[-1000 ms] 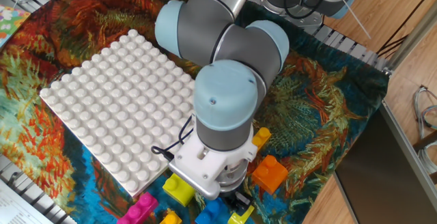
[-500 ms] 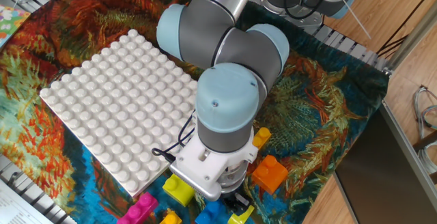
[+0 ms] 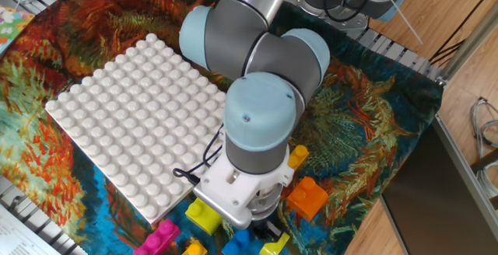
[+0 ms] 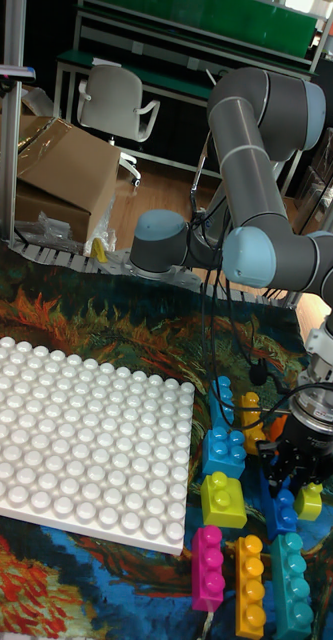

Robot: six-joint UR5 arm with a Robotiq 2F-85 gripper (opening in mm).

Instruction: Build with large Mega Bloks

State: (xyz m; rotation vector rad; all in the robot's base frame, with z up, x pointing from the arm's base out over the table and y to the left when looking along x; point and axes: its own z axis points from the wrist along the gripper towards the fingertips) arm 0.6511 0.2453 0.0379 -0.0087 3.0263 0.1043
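Note:
My gripper [image 4: 294, 482] hangs low over the loose Mega Bloks at the cloth's front right. Its black fingers [image 4: 275, 468] stand apart, just above a dark blue brick [image 4: 280, 512], with a small lime brick [image 4: 309, 501] beside it. In the fixed view the wrist hides most of the gripper [image 3: 265, 227]. Around it lie a light blue brick [image 4: 224, 450], a lime-yellow brick [image 4: 222, 498], a pink brick [image 4: 207, 567], an orange brick [image 4: 250, 585], a teal brick [image 4: 291, 585] and an orange brick [image 3: 308, 197].
The big white studded baseplate [image 3: 124, 123] lies left of the bricks with nothing on it. The patterned cloth ends at the table's front edge just below the bricks. A cardboard box [image 4: 56, 170] and a chair [image 4: 116, 100] stand behind the table.
The arm has crept a few pixels to the right over the last second. The bricks have not moved.

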